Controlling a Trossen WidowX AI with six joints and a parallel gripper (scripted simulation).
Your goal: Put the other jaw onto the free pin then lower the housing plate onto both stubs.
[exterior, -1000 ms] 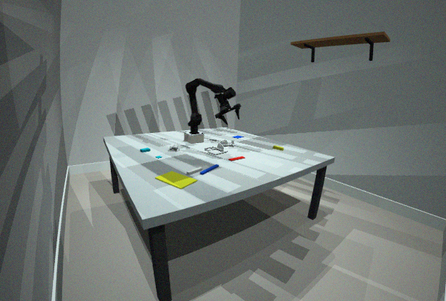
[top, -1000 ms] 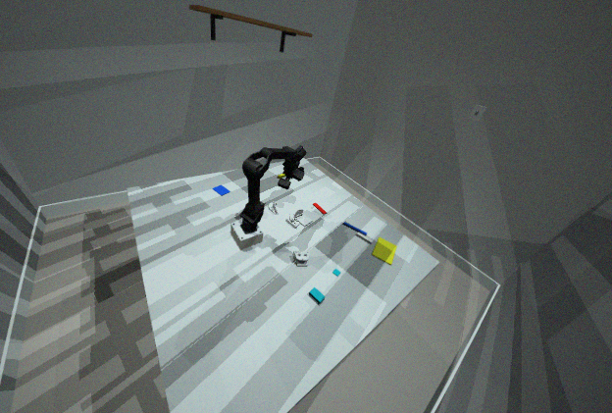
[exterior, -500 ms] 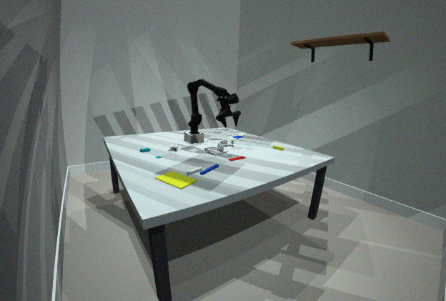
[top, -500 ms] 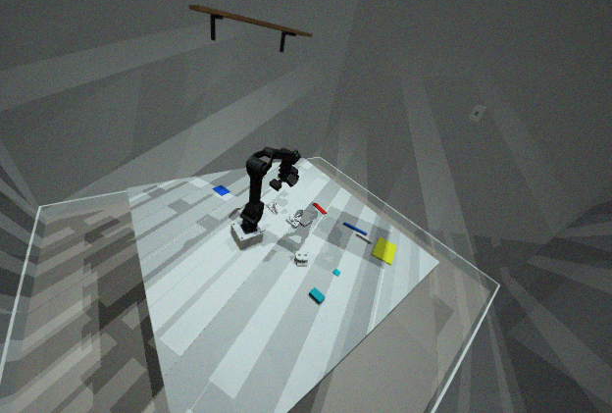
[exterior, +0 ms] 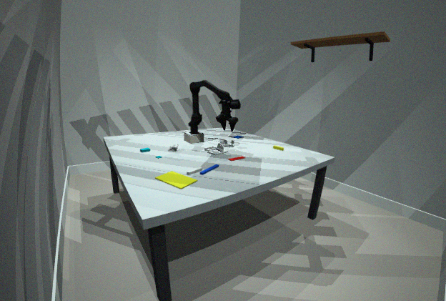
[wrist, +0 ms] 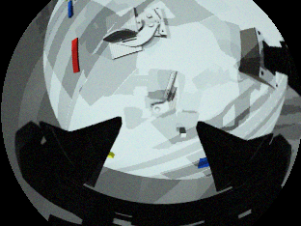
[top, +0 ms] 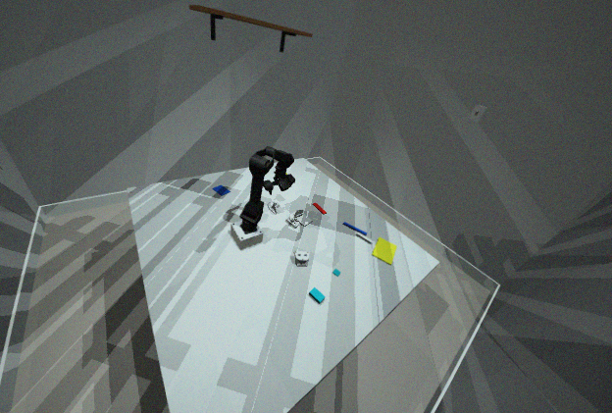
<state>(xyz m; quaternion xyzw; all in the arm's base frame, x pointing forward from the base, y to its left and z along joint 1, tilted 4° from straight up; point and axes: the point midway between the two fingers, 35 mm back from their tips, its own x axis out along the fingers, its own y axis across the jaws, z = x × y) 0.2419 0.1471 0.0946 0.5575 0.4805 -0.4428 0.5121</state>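
My gripper [top: 278, 189] [exterior: 229, 130] [wrist: 160, 123] is open and empty, fingers pointing down, high above the table. A loose pale jaw [top: 273, 207] [exterior: 226, 142] [wrist: 159, 107] lies on the table below it, just ahead of the fingertips in the wrist view. The pale gripper base with a curved jaw [wrist: 147, 36] on it stands farther up in the wrist view; in the top and exterior views this assembly [top: 295, 221] [exterior: 216, 149] is small. Its free pin and the gear teeth are too small to tell. A pale part with two dark spots [top: 301, 258] [exterior: 173, 148], perhaps the housing plate, lies apart, outside the wrist view.
A red bar [top: 319, 208] [exterior: 236, 159] [wrist: 75, 55] lies beyond the assembly. A blue bar [top: 354, 229] [exterior: 209, 169], a white bar, a yellow plate [top: 384, 250] [exterior: 176, 179] and two cyan blocks lie farther off. A blue square [top: 221, 189] [wrist: 204, 162] and a yellow block [exterior: 278, 147] lie elsewhere.
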